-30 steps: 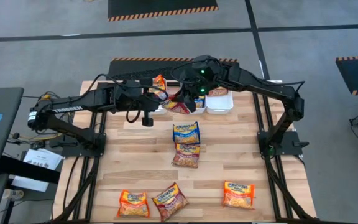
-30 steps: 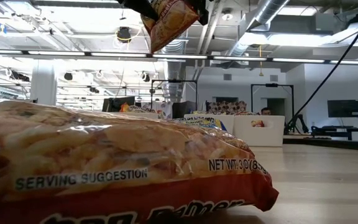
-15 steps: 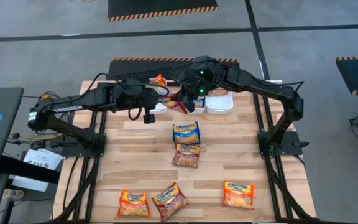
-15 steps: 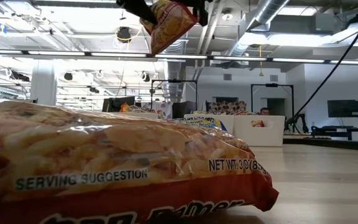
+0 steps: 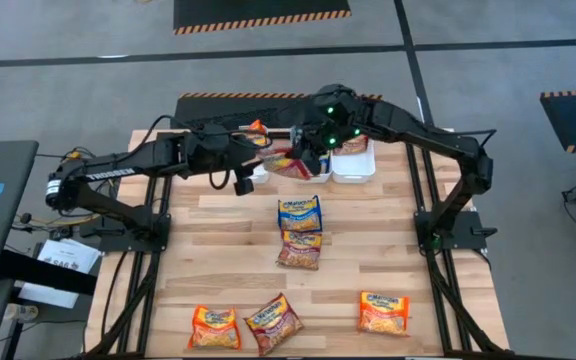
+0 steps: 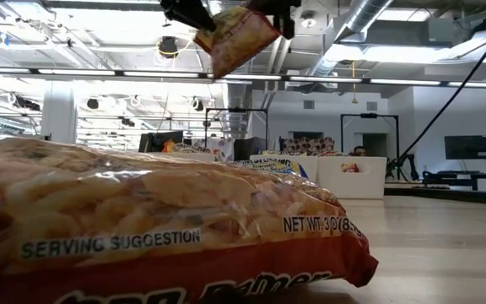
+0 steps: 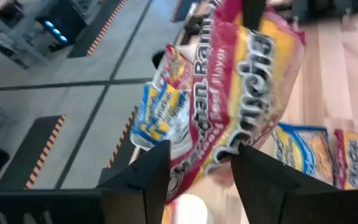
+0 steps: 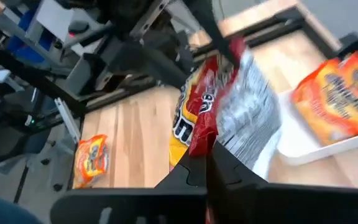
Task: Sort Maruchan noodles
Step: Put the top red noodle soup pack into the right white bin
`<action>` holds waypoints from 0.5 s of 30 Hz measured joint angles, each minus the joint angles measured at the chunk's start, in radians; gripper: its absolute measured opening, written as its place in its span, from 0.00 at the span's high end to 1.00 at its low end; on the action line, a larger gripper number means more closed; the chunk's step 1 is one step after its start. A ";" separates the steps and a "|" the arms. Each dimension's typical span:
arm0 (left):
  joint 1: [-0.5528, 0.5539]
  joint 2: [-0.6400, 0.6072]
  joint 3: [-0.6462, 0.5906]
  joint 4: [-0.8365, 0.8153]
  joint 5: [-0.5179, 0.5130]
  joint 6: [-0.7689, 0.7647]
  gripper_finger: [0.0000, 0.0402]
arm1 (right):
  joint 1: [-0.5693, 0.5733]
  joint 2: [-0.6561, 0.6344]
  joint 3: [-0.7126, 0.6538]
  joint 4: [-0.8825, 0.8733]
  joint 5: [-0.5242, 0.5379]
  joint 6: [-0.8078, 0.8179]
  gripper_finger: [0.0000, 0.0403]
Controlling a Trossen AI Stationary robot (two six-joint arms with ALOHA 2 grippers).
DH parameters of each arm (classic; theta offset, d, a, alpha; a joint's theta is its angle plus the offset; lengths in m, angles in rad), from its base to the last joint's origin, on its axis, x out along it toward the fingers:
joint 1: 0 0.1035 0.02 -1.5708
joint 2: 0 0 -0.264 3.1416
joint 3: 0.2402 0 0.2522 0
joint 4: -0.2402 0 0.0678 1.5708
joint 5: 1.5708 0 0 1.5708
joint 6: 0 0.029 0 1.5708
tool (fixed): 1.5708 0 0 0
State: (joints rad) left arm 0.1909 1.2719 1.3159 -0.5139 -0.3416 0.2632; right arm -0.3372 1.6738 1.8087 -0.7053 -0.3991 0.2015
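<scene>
A dark red Maruchan noodles packet (image 5: pixel 286 162) hangs high over the far middle of the table, in front of the white bins (image 5: pixel 353 170). My right gripper (image 8: pixel 207 155) reaches in from the right and is shut on it. My left gripper (image 7: pixel 201 162) comes from the left and stands open, a finger on either side of the packet's lower edge (image 7: pixel 194 174); I cannot tell whether they touch it. More packets lie flat on the table: a blue one (image 5: pixel 300 212), a red one (image 5: pixel 299 250) and three near the front edge (image 5: pixel 273 322). My right gripper pinches one edge of the red packet (image 8: pixel 202 140) between its two fingers, coming from the table's right and slanting downward. The packet (image 6: pixel 236 35) is lifted well clear of the table and sits tilted, reaching away from the fingers toward my left gripper.
A dark red packet (image 5: pixel 353 147) lies in the right-hand bin and an orange one (image 5: pixel 258 128) shows by the left bin. In the low view a large dark red packet (image 6: pixel 142 219) lies close in front of the camera. Bare wood lies left and right of the middle packets.
My left gripper has opened and let go of the red packet, with its wrist rolling a little. My right gripper has shut on the packet and drawn it toward the table's right. The packet has tipped from hanging steeply to a flatter tilt.
</scene>
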 joint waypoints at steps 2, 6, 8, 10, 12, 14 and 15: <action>0.000 -0.007 0.002 0.025 -0.002 -0.009 0.60 | -0.022 -0.016 0.001 -0.024 -0.001 -0.020 0.99; 0.000 -0.011 0.002 0.074 -0.002 -0.014 0.60 | -0.061 -0.032 0.002 -0.078 -0.002 -0.063 0.99; 0.000 -0.012 0.002 0.083 -0.001 -0.014 0.60 | -0.088 -0.045 0.000 -0.134 -0.002 -0.101 0.99; 0.000 -0.012 0.002 0.092 0.000 -0.014 0.60 | -0.109 -0.058 0.001 -0.152 -0.003 -0.135 0.99; 0.000 -0.012 0.002 0.091 0.000 -0.019 0.60 | -0.144 -0.075 0.002 -0.193 -0.003 -0.169 0.99; 0.000 -0.012 0.002 0.091 0.001 -0.030 0.60 | -0.177 -0.087 0.001 -0.212 -0.015 -0.205 0.99; 0.000 -0.012 0.002 0.091 0.000 -0.037 0.60 | -0.196 -0.093 0.002 -0.216 -0.023 -0.220 0.99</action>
State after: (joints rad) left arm 0.1909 1.2594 1.3174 -0.4229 -0.3411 0.2263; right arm -0.5337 1.5811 1.8103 -0.9217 -0.4221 -0.0182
